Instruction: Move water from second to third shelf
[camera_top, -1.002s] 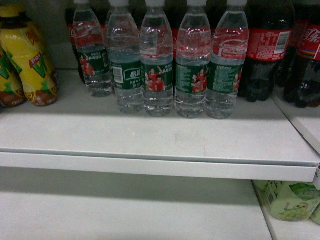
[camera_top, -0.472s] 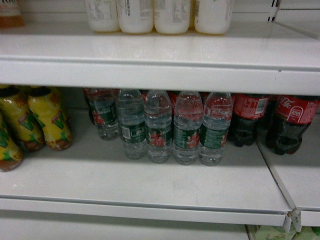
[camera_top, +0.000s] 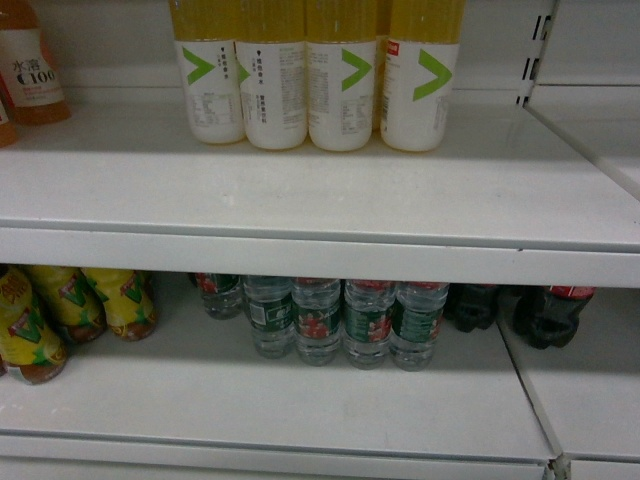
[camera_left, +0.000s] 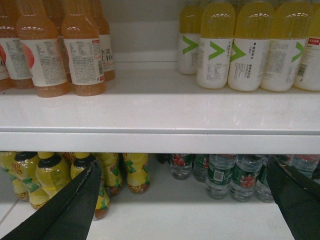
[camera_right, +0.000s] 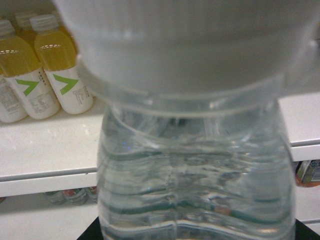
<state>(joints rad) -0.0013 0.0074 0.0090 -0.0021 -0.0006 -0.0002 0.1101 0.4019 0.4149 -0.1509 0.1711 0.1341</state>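
A clear ribbed water bottle (camera_right: 195, 175) with a white cap (camera_right: 190, 45) fills the right wrist view, upright and very close. My right gripper (camera_right: 197, 232) is shut on it, with only black finger edges showing at the bottom corners. Several more water bottles (camera_top: 340, 320) with dark green labels stand in a row on the lower shelf (camera_top: 300, 410); the same bottles (camera_left: 235, 175) show in the left wrist view. My left gripper (camera_left: 183, 165) is open and holds nothing, its black fingers (camera_left: 75, 205) spread wide before that shelf. Neither gripper shows in the head view.
The upper shelf (camera_top: 320, 190) carries yellow juice bottles with white labels (camera_top: 340, 70) and orange drink bottles (camera_top: 30, 70) at far left. On the lower shelf, yellow-wrapped bottles (camera_top: 70, 310) stand left of the water and dark cola bottles (camera_top: 550, 315) to its right.
The head view has swung upward: the water row has dropped lower and looks smaller, and the shelf above with its juice bottles has come into sight.
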